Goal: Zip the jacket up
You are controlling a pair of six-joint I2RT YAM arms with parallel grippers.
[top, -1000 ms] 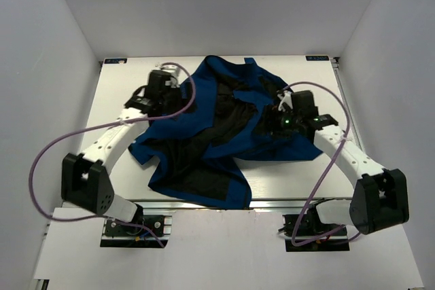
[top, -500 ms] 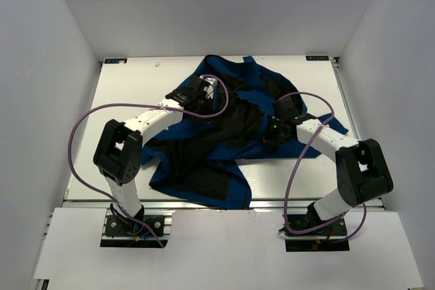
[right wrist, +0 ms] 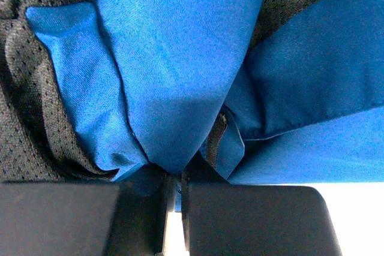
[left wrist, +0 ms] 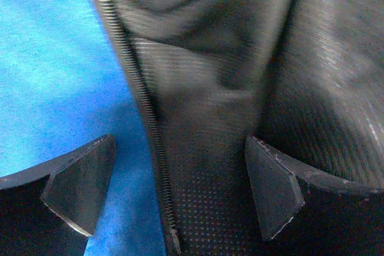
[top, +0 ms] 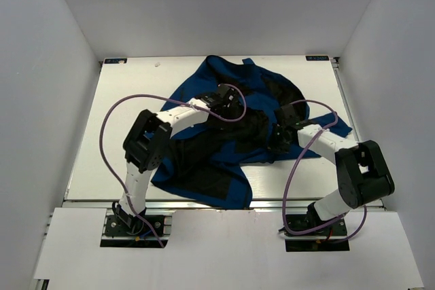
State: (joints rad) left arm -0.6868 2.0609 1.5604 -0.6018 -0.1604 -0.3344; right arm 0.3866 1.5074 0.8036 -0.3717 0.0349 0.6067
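Right wrist: right jaws clamp a jacket (right wrist: 174,58) fold; left wrist: left jaws wide, straddling zipper (left wrist: 144,106).

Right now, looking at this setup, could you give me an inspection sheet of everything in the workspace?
Surface: white table, with the jacket spread over its middle.
Job's things: blue jacket, crumpled and lying open with its black lining showing; zipper teeth not joined.
Clutter: nothing seen.
Grippers: left gripper open, a finger on either side of the zipper teeth; right gripper shut, pinching a fold of the jacket's blue fabric.
Cables: left purple cable and right purple cable each loop out beside their arm.
Surroundings: white walls on three sides.
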